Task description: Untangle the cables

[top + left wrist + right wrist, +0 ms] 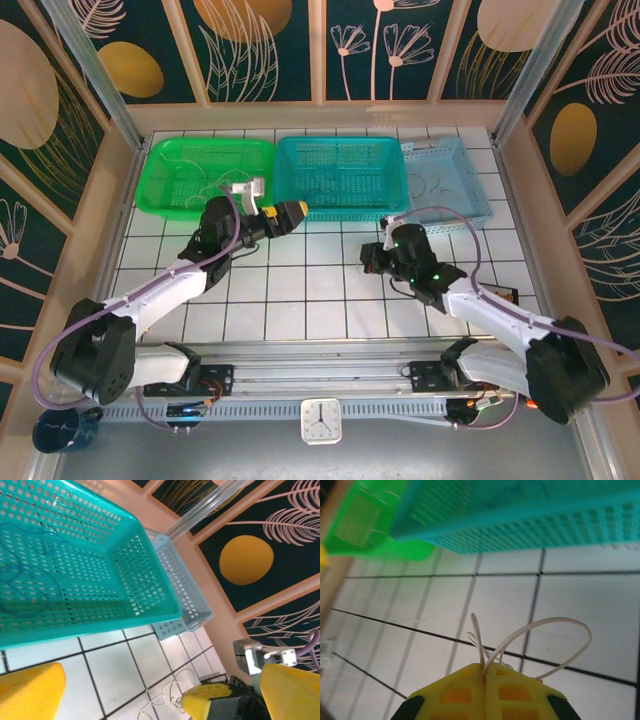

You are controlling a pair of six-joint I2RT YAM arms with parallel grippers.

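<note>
My right gripper (485, 672) is shut on a small bundle of cream-white cables (555, 624) just above the white tiled table (435, 630); thin loops curl out past its yellow fingertips. In the top view the right gripper (374, 257) is in front of the teal basket (340, 160). In the left wrist view the same white cables (167, 695) hang looped above the tiles beside the right gripper's yellow finger (202, 702). My left gripper (162, 685) is open with nothing between its fingers, and hangs (290, 213) by the teal basket's front edge. A blue cable (22, 587) lies inside the teal basket (145, 570).
A green basket (165, 160) at the back left holds thin pale wires (215, 187). A light blue basket (470, 190) at the back right also holds wires (440, 183). Patterned walls and frame posts enclose the table. Open tiles lie between the two arms.
</note>
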